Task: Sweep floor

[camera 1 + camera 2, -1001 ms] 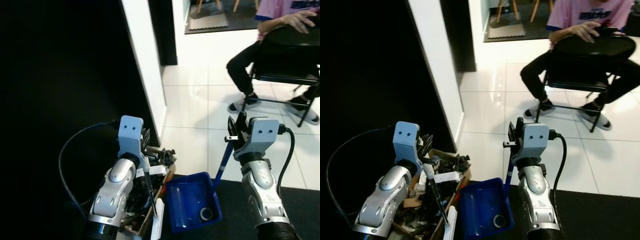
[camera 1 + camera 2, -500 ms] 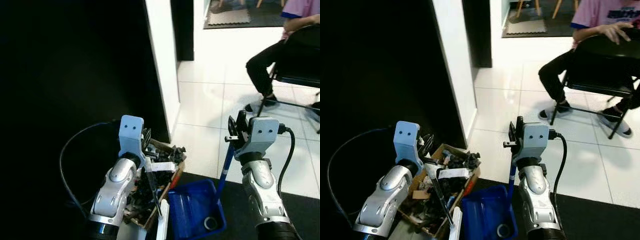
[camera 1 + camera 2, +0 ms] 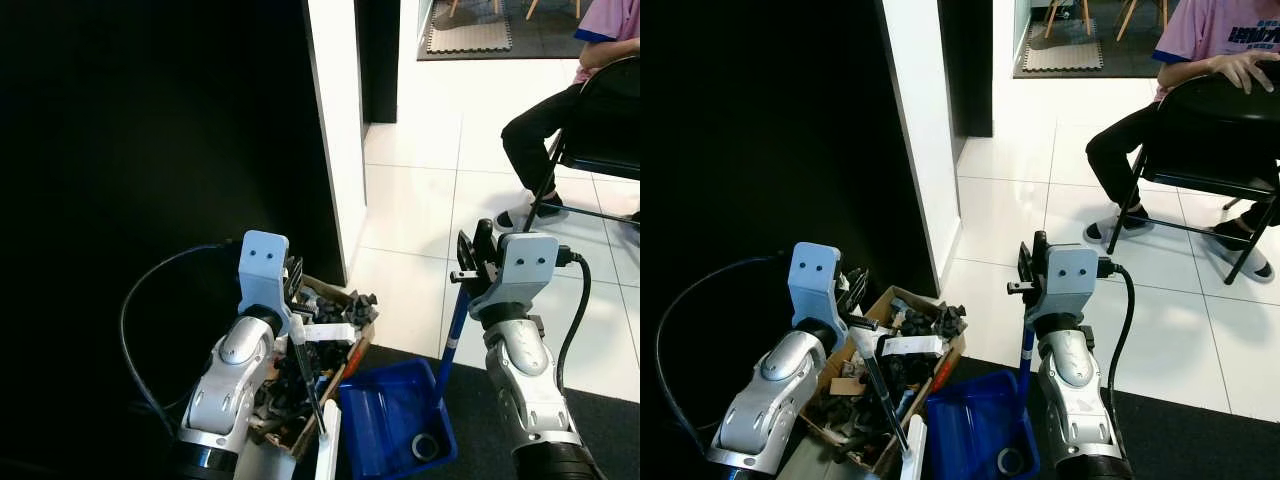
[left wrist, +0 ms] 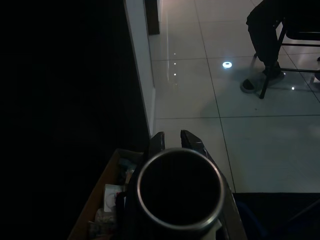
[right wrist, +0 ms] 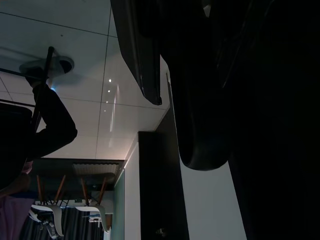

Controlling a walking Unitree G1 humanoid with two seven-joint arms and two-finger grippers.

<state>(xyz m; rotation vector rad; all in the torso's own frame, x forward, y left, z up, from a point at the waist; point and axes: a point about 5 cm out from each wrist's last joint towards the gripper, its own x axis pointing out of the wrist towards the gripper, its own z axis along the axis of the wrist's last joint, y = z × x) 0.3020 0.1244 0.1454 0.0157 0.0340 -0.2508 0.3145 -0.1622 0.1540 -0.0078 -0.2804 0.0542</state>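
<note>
Right gripper raised at chest height, fingers clamped on the top of the blue dustpan handle, so the blue dustpan hangs low with its tray tipped back and its contents kept in: a small ring-shaped piece near the tray's lower right corner, a pale streak along its left side. Tray over the edge of the dark mat, just right of the cardboard box.

Left gripper held up over the box, fingers closed on a thin dark brush handle that slants down to a white brush head between box and dustpan. Brush and pan kept close together, likely so that one can feed the other.

Cardboard box against the foot of the black wall, crammed with dark odds and ends and a white slip of paper; apparently storage, not part of the sweeping.

White tiled floor ahead, open as far as a seated person on a black folding chair, feet flat on the tiles. No dirt discernible on the tiles. Sweeping apparently paused, tools carried rather than working, since neither brush nor pan sits flat on the tiles.
</note>
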